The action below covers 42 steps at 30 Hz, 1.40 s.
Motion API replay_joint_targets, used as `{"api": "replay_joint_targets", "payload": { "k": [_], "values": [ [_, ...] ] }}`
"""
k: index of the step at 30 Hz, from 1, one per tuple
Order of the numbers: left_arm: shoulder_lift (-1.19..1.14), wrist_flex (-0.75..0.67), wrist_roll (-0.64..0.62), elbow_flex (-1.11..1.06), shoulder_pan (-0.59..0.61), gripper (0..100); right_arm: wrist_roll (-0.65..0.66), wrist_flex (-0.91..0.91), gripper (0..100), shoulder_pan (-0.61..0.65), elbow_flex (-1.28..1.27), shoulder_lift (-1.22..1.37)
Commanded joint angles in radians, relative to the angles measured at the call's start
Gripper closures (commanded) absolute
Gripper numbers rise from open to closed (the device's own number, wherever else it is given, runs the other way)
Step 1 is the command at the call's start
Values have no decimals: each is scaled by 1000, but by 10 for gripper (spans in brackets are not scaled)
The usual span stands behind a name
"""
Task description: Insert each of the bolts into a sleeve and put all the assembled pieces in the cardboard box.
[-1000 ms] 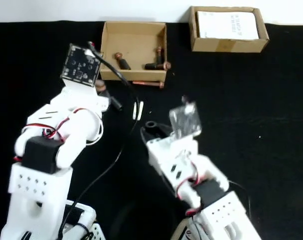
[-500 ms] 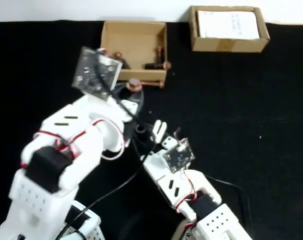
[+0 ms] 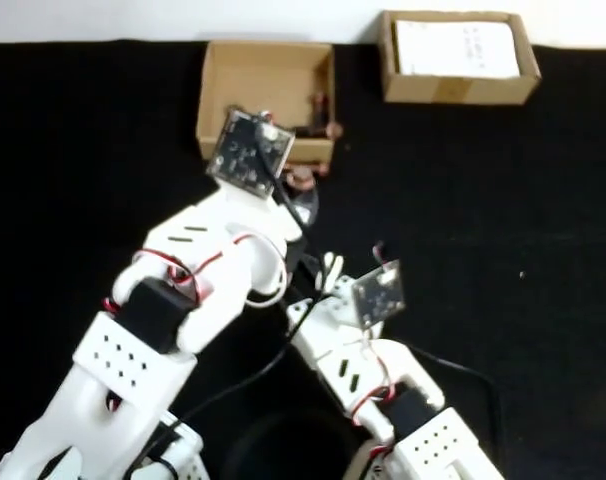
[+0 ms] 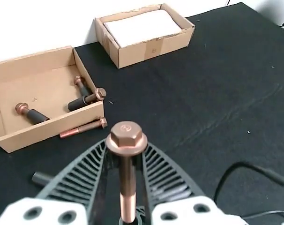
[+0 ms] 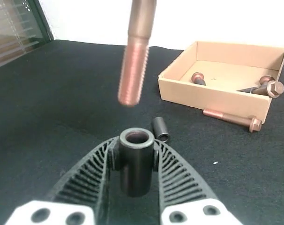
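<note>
The bolt (image 4: pixel 126 187) gripped in the left tool (image 4: pixel 126 151) is copper-toned metal, its shank smooth and softly gleaming with a cut thread at the end. The sleeve (image 5: pixel 136 168) gripped in the right tool (image 5: pixel 136 149) is a dark, matt, smooth tube. Both tools have ribbed black plastic fingers (image 4: pixel 81 174) on smooth white plastic bases. The cardboard box (image 4: pixel 43 129) is plain brown matt card with raw cut edges, the desk (image 4: pixel 226 93) around it is matt black and faintly speckled, and the second box (image 4: pixel 146 49) beside the cardboard box holds white paper.
</note>
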<state>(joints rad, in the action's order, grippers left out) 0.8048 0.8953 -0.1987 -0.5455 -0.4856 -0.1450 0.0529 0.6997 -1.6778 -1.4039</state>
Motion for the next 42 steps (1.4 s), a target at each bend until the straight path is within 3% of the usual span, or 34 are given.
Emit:
{"api": "replay_joint_targets", "payload": {
  "k": [1, 9, 24, 29, 33, 42],
  "values": [
    [-1, -26, -6, -16, -4, 991, -9, 2, 991, -8, 13, -24],
    [-2, -95, -2, -125, -1, 991, -9, 2, 991, -10, 13, -24],
    [-7, -84, -2, -162, 4, 991, -9, -2, 991, -13, 13, -24],
    [-39, -21, 0, -173, 25, 983, -9, 2, 991, -13, 45, -24],
    [-71, 72, -2, -136, 45, 915, -9, 2, 991, -13, 67, -21],
    [-173, 368, -2, 137, 42, 803, -9, 4, 991, -13, 62, -19]
  ]
}}
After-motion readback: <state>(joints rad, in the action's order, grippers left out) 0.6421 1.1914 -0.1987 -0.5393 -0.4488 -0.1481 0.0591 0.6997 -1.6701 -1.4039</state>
